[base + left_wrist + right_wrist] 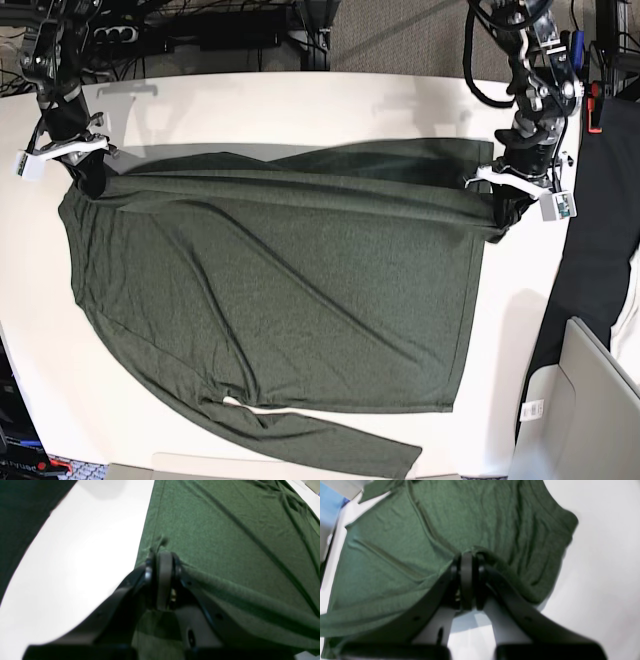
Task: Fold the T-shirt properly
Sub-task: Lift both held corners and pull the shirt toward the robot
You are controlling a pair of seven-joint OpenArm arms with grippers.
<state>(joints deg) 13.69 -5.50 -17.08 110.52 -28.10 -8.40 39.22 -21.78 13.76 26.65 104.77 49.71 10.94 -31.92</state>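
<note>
Right gripper (pixel 88 172) at far-left edge of the T-shirt (pixel 290 290) in base view: jaws pinched together on a bunched fold of the fabric, nothing visible between them but cloth. Right wrist view confirms, fingers (pixel 467 580) closed with green knit wrapped over the tips.

T-shirt: dark olive-green heathered knit, thin, soft, no print. It lies spread over the white table (pixel 300 100), body roughly rectangular, top edge doubled over into a long ridge running between the two grippers. Diagonal creases fan out from each pinch point. One long sleeve trails along the bottom edge of the T-shirt, ending toward its lower right.

Left gripper (pixel 508 200) at the T-shirt's upper-right corner: jaws shut on the hem edge, per left wrist view (pixel 163 562), fabric pulled taut away from it.

Right of the T-shirt, beyond the table edge: plain black cloth (pixel 600 250), and a grey-white bin (pixel 575 420) below it, contents not visible.
</note>
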